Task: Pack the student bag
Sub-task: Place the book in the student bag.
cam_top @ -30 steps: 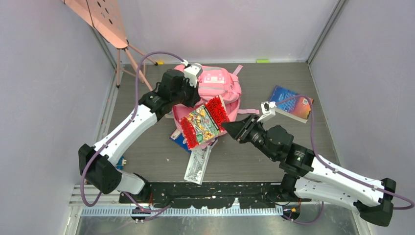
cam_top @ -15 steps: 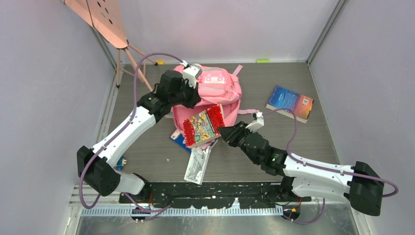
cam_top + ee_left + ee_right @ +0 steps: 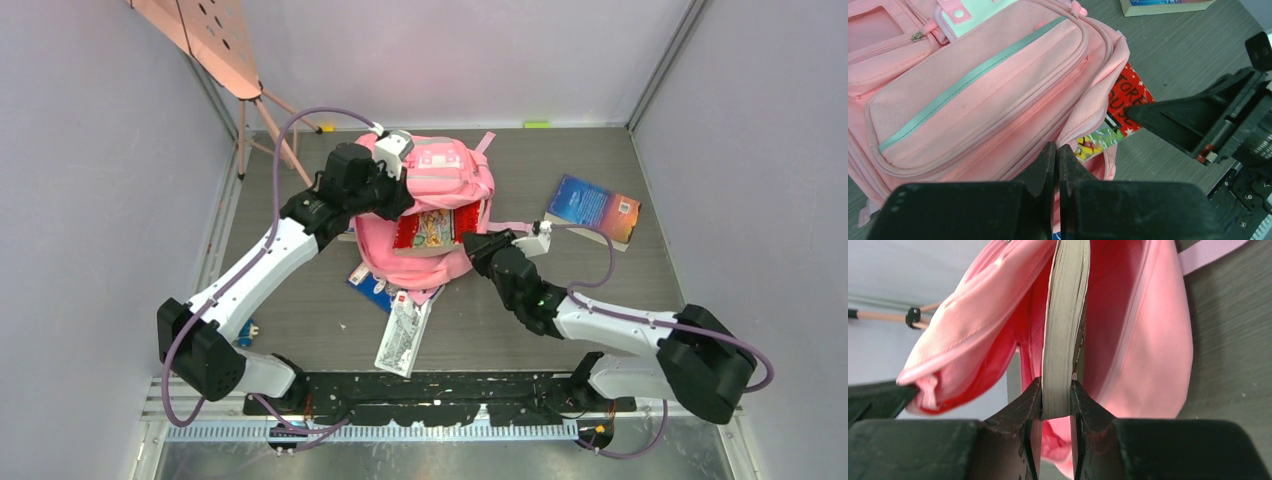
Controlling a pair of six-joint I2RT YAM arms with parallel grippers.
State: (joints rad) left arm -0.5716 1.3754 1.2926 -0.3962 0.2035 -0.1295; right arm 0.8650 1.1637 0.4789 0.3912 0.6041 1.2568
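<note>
While the left tool (image 3: 1057, 156) pinches the student bag (image 3: 440, 165) open, the right tool (image 3: 1055, 399) has pushed its clamped book (image 3: 432, 228) partway in.

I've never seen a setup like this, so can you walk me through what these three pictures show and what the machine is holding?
These are two robot arms bolted to a table. One picture looks down from above; the other two come from cameras on each wrist. The left gripper pinches the opening edge of a pink backpack, holding it open. The right gripper grips a colourful red-edged book, partly inside the bag. On the table lie a blue book and a black-and-white booklet.
</note>
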